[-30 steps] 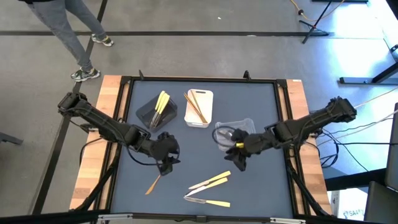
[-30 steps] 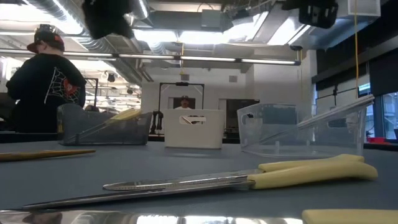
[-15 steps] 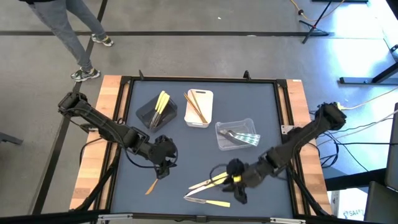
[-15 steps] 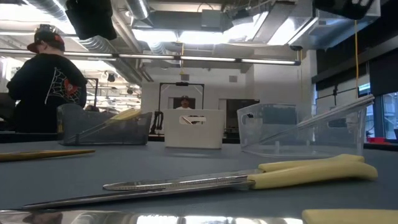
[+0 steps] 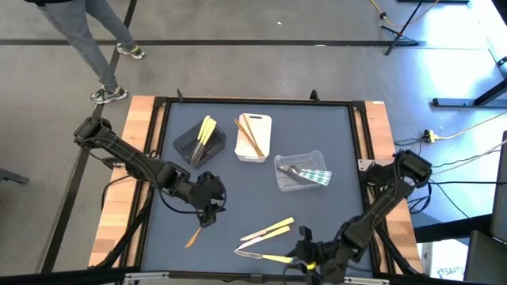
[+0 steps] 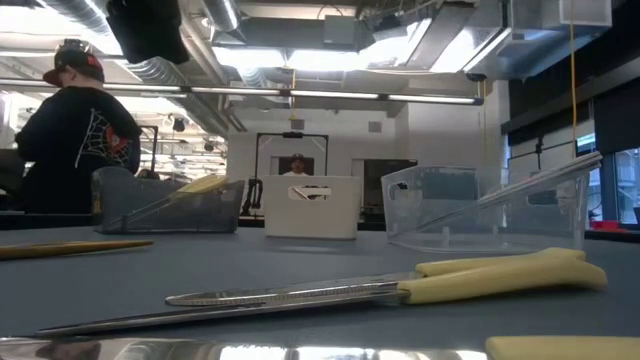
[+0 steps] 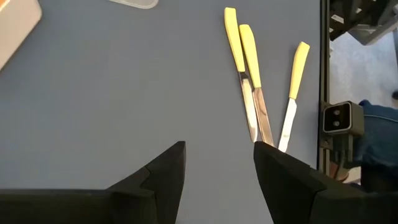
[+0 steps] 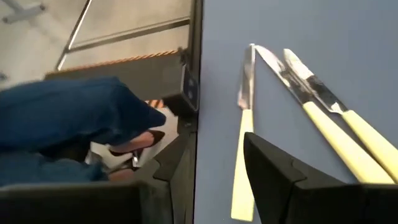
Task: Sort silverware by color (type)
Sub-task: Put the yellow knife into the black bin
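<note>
Silverware, sorting status, most pcs already binned, four loose on the tabletop (image 5: 333, 127).

1. Black tray (image 5: 198, 142), far left of the three: holds the pale yellow utensils (image 5: 206, 130), several pcs, count unclear. Not done yet.
2. My left tool (image 5: 208, 207), mid-tabletop, just below and right of the black tray: fingers partway apart, nothing between them. It hangs over bare mat, nr the orange-brown utensil.
3. Orange-brown utensil (image 5: 194, 235), loose, lying just below-left of my left tool. Not yet sorted; judged to belong w/ item 4.
4. White tray (image 5: 263, 150), centre: orange-brown pcs (image 5: 249, 136) laid lengthwise inside. One more to come (item 3).
5. Yellow-handled knives (image 5: 268, 231), a touching pair, loose on the near part of the tabletop, blades silver. A third knife (image 5: 264, 256) lies just below them, apart. All three left to do; judged for the black tray by handle colour.
6. Clear tray (image 5: 279, 176), right of the white one: silver-grey pcs (image 5: 305, 172) inside. Looks complete; no silver-grey pc seen loose.
7. My right tool (image 5: 303, 259), at the near edge, just right of the third knife: fingers partway apart, empty, not touching the handle.

Tally: three trays loaded, four pcs remaining, task judged well past halfway.
</note>
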Controlling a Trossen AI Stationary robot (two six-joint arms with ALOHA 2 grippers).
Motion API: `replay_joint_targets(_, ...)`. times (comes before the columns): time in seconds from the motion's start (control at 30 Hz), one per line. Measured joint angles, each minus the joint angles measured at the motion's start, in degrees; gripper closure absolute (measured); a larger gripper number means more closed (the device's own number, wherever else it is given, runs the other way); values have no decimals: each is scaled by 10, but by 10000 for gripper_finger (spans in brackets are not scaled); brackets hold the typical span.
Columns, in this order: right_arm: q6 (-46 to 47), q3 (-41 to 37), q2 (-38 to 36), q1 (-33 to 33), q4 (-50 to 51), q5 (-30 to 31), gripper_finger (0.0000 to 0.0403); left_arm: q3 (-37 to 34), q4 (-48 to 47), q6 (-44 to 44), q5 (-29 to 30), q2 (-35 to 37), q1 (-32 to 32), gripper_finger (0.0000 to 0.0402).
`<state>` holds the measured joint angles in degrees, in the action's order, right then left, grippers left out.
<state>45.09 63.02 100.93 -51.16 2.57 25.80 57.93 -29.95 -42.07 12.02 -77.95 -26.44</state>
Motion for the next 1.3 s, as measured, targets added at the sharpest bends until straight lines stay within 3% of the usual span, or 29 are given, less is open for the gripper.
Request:
replay_joint_targets(0.23, -22, 0, 50, -19, -19, 57, 267, 0, 0, -15, 9, 0, 0, 217)
replay_joint_targets(1.3, -37, 1, 146, -17, -71, 77, 267, 0, 1, -15, 35, 0, 1, 217)
